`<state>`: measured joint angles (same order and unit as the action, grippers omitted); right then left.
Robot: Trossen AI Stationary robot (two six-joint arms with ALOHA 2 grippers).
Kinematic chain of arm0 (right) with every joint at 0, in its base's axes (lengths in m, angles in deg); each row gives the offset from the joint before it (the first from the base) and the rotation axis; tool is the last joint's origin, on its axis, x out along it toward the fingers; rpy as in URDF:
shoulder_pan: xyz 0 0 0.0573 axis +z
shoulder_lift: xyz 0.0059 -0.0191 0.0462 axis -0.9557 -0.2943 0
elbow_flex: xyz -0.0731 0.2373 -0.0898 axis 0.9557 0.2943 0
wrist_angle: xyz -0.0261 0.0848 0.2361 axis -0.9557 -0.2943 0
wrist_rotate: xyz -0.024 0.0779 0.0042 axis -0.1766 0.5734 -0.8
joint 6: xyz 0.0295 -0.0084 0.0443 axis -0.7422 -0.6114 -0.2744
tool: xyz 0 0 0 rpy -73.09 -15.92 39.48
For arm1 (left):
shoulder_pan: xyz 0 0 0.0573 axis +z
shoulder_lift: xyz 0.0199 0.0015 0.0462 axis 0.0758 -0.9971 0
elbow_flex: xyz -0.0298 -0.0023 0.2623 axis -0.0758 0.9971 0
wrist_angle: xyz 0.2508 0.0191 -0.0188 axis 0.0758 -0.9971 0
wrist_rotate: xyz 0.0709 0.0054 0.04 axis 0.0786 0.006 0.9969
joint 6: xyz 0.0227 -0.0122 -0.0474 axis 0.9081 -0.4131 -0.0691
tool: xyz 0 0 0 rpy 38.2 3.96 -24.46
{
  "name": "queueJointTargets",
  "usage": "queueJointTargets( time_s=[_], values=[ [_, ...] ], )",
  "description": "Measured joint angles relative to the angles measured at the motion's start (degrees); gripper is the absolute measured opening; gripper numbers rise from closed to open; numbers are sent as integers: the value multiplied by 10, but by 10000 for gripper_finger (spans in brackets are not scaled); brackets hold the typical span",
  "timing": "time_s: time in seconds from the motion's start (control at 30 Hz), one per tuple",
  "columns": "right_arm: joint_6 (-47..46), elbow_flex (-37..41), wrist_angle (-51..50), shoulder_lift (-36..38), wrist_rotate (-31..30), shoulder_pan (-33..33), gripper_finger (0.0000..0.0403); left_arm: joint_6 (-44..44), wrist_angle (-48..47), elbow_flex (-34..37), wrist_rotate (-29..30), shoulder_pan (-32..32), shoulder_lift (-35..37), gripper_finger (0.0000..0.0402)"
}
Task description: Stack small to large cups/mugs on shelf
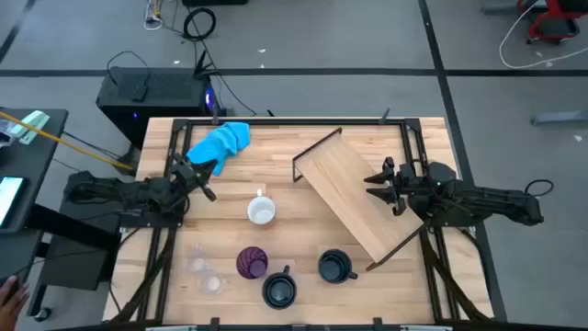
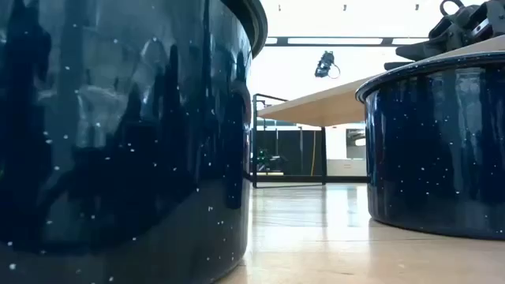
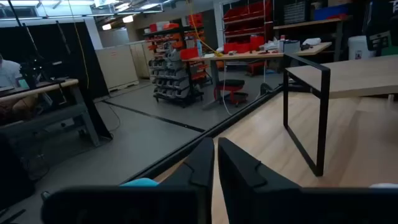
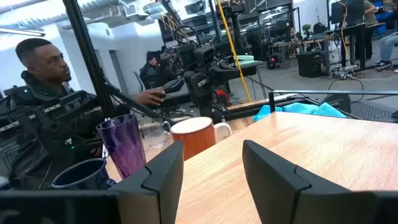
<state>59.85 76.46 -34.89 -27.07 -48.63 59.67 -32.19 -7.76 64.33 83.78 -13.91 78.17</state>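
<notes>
The shelf (image 1: 354, 198), a light wooden board on a thin black wire frame (image 3: 305, 112), stands slantwise on the table right of centre. My right gripper (image 1: 381, 184) is open above the board's right edge (image 4: 311, 162), with nothing between its fingers. My left gripper (image 1: 207, 179) is shut and empty beside the blue cloth. An orange-brown mug with a white inside (image 1: 261, 210) stands mid-table. Near the front edge stand a purple tumbler (image 1: 252, 263), two navy mugs (image 1: 278, 291) (image 1: 336, 267) and two clear glasses (image 1: 197, 267) (image 1: 213, 283).
A bright blue cloth (image 1: 223, 142) lies at the far left of the table. Black rails run along the table's sides (image 1: 156, 248). The two navy mugs (image 2: 118, 134) (image 2: 438, 150) fill most of the low view. People sit at desks beyond the table (image 4: 43, 68).
</notes>
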Motion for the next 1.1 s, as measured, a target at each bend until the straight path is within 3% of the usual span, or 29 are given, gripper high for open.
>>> queueJointTargets(
  time_s=[1.1],
  values=[
    [0,0,0,0,0,0,171,0,0,0,0,0,0,36]
  ],
)
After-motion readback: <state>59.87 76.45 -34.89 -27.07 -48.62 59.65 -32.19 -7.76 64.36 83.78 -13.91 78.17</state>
